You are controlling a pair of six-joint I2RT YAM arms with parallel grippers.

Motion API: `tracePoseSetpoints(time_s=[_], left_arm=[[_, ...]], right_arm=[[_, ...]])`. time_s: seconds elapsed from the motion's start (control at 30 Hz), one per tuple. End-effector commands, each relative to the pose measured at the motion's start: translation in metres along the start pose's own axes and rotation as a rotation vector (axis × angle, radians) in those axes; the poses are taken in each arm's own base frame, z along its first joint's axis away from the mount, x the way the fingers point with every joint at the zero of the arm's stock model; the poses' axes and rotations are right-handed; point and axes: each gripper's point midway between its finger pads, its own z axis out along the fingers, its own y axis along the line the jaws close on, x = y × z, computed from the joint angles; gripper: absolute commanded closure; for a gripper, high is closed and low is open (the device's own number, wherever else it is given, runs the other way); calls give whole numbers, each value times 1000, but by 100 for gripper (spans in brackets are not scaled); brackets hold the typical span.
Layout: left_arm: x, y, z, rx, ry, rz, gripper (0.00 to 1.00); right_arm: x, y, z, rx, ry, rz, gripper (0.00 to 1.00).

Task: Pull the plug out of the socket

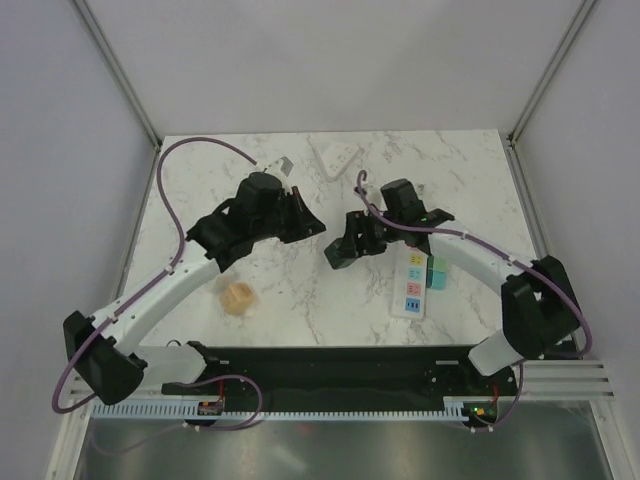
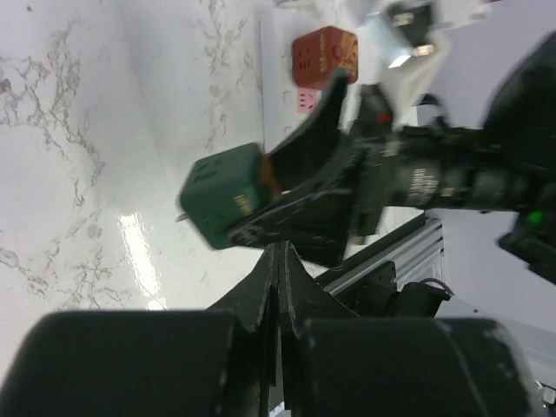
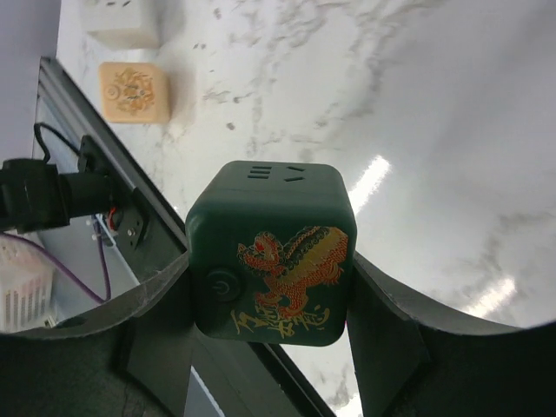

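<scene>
Up close in the right wrist view, we see the plug, a dark green cube with a red and gold dragon printed on its near face, a round power button beside the dragon and socket slots on its top face. It is clamped between the two fingers of the right gripper, one black finger pressed to each side, so the jaws stand fairly wide around the cube. The plug hangs in the air above the white marble table, touching no socket.

From the left wrist view we see the same green plug side-on, with small metal pins poking out of its far side, clear of the tabletop. Behind it a red-brown cube shows next to a white surface with a pink socket face.

The left gripper is fully closed, its fingers pressed together with nothing between them, pointing towards the plug.

From above, both arms reach in towards the middle of the table, the left gripper and right gripper near each other. A white power strip with coloured socket faces lies flat to the right, partly under the right arm, with a teal block just beside it. A tan cube sits on the table to the left, and a white socket block lies near the far edge.
</scene>
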Motion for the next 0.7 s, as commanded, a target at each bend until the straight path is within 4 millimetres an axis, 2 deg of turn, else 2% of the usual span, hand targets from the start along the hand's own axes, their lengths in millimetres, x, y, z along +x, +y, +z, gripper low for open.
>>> tracePoseSetpoints(time_s=[0.0, 0.07, 0.2, 0.23, 0.27, 0.37, 0.43, 0.53, 0.67], left_arm=[[-18, -1, -32, -3, -93, 66, 98], [-20, -4, -44, 12, -123, 55, 98], [-22, -5, -57, 28, -152, 52, 98], [-21, -3, -58, 25, -153, 50, 98], [-20, -3, -59, 25, -153, 47, 98], [-20, -1, -61, 19, -159, 40, 98], [-20, -1, -61, 18, -158, 37, 98], [-20, -3, -61, 24, -157, 36, 98], [-22, -5, -62, 26, -155, 39, 98]], right_arm=[[-16, 47, 34, -152, -8, -127, 100], [-10, 56, 59, -185, 23, -153, 100], [-3, 70, 94, -248, 73, -144, 100], [-9, 79, 99, -268, 68, -151, 100], [2, 82, 113, -280, 109, -147, 100], [8, 95, 137, -289, 140, -155, 100], [5, 103, 146, -293, 135, -155, 100], [20, 111, 171, -290, 181, -130, 100], [29, 115, 190, -283, 201, -127, 100]])
